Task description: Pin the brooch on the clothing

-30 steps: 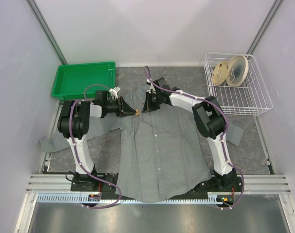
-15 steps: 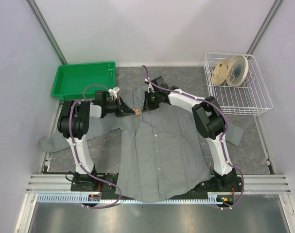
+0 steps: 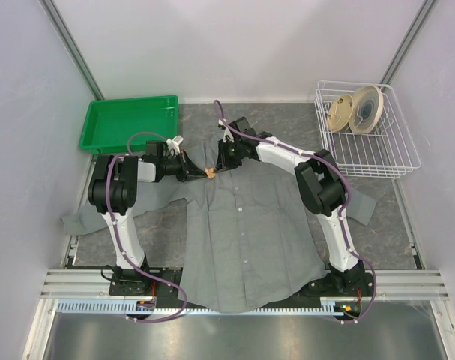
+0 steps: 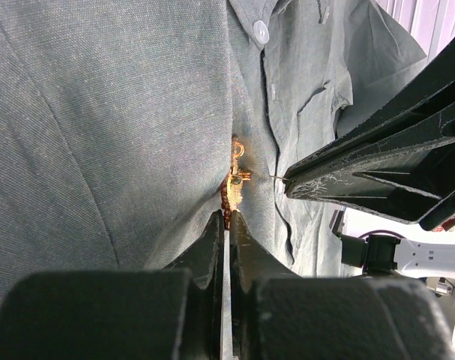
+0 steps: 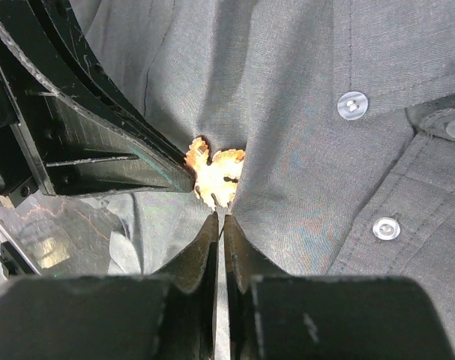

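Top external view gives us the grey shirt (image 3: 249, 232) lying flat and buttoned, collar toward the far side, with a sleeve spread out to each side. Both arms reach to the collar area and their tips meet there. The brooch (image 3: 210, 173), a small orange leaf-like pin, sits on the shirt near the collar, to the left of the button row, right between the two grippers. In the left wrist view we see the left gripper (image 4: 226, 219) fully closed, its fingertips pinching the lower end of the brooch at a raised fold of cloth. In the right wrist view the right gripper (image 5: 220, 219) has its fingers almost together, with only a thin slit between them. Its tips are just beside the edge of the brooch, and we cannot tell if they grip anything. A green tray (image 3: 130, 100) stands at the far left and a white wire basket (image 3: 377, 161) at the far right.
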You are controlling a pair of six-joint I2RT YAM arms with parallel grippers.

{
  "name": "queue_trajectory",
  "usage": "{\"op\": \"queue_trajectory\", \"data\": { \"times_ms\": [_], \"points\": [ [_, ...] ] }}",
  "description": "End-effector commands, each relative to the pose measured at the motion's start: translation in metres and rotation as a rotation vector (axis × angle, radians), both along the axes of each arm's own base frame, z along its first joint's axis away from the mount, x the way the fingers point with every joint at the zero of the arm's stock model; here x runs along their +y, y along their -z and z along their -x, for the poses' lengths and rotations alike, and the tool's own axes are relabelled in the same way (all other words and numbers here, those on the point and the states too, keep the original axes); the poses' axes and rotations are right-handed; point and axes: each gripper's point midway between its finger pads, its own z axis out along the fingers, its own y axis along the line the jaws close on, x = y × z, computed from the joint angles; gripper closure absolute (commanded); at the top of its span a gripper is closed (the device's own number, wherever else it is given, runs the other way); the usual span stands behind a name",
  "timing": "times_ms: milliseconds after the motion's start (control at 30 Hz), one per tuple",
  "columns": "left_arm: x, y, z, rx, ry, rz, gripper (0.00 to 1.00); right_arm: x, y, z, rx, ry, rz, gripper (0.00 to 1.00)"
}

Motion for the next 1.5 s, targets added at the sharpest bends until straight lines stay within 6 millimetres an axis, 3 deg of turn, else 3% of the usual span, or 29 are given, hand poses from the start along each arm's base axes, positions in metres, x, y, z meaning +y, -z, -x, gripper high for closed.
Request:
{"op": "queue_trajectory", "data": {
  "times_ms": [0,233,400,767,833,933,1000,1200,1300,1467],
  "points": [
    [-0.009,-0.002,0.003,-0.042,0.031,-0.008,0.98,0.026,-0.024,-0.002,-0.043,-0.047,-0.076,0.91],
    [-0.009,0.0,0.004,-0.032,0.027,-0.005,0.98,0.032,-0.01,0.003,-0.023,-0.052,-0.063,0.89],
    [-0.007,0.0,0.006,-0.029,0.028,-0.009,0.98,0.041,-0.011,0.004,-0.028,-0.059,-0.073,0.75],
    [-0.007,0.002,0.007,-0.024,0.027,-0.011,0.98,0.046,0.006,0.007,-0.015,-0.069,-0.052,0.64],
    [-0.007,0.003,0.007,-0.02,0.027,-0.009,0.98,0.048,0.005,0.008,-0.018,-0.084,-0.061,0.59],
    [-0.006,0.004,0.007,-0.016,0.026,-0.01,0.98,0.06,-0.024,0.014,-0.035,-0.154,-0.145,0.45],
    [-0.006,0.005,0.008,-0.012,0.026,-0.009,0.98,0.067,-0.055,0.018,-0.076,-0.206,-0.217,0.36],
    [-0.006,0.006,0.007,-0.002,0.027,-0.004,0.98,0.061,-0.128,0.033,-0.141,-0.372,-0.403,0.26],
    [-0.006,0.007,0.007,0.001,0.023,-0.005,0.98,0.045,-0.125,0.03,-0.123,-0.352,-0.404,0.31],
    [-0.006,0.008,0.007,0.007,0.024,-0.002,0.98,-0.003,-0.07,-0.001,-0.096,-0.17,-0.255,0.52]
  ]
}}
